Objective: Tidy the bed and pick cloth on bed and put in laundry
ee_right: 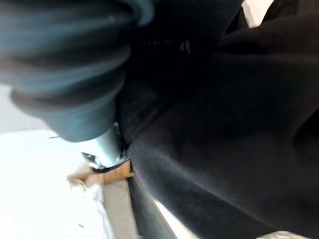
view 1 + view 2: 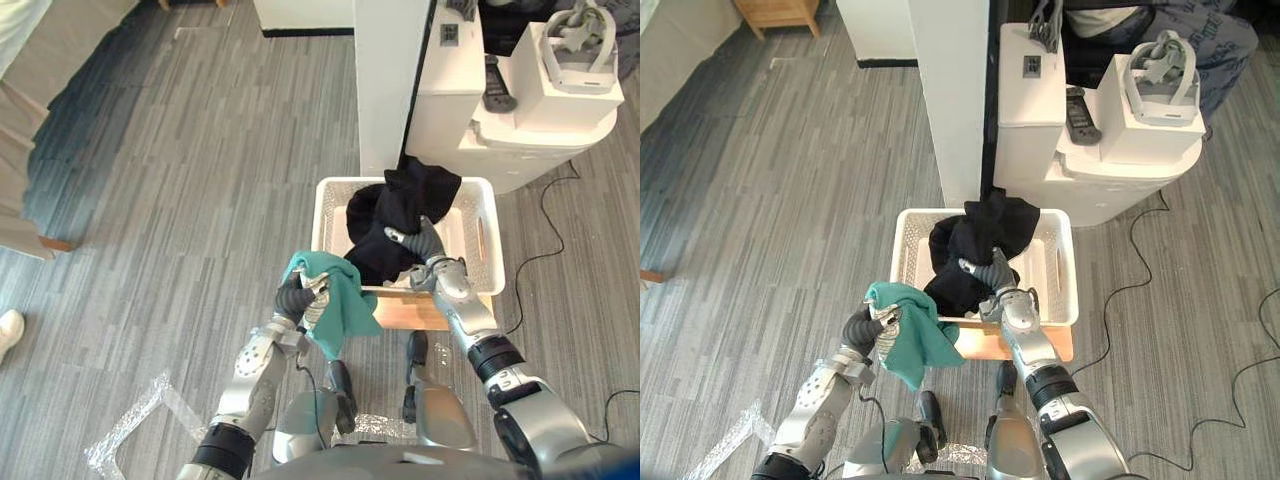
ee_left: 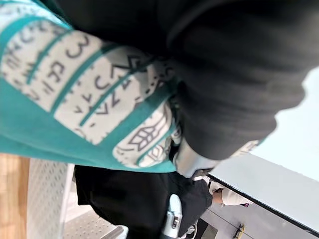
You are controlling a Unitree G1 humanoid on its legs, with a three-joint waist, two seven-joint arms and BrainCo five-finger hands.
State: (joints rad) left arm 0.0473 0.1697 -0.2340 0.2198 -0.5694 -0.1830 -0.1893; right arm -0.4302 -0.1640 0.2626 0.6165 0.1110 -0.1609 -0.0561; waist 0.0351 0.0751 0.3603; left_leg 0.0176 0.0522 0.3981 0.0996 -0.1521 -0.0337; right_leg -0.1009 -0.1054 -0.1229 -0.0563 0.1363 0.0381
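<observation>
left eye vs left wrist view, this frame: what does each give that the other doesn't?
Left eye view extra: the layout. The left hand is shut on the teal cloth, which hangs at the near left corner of the white basket. The right hand is at the black cloth, which lies in the basket and drapes over its far rim.
Left wrist view extra: the white printed bands on the teal cloth, close up.
Shared: teal cloth, black cloth, basket.
</observation>
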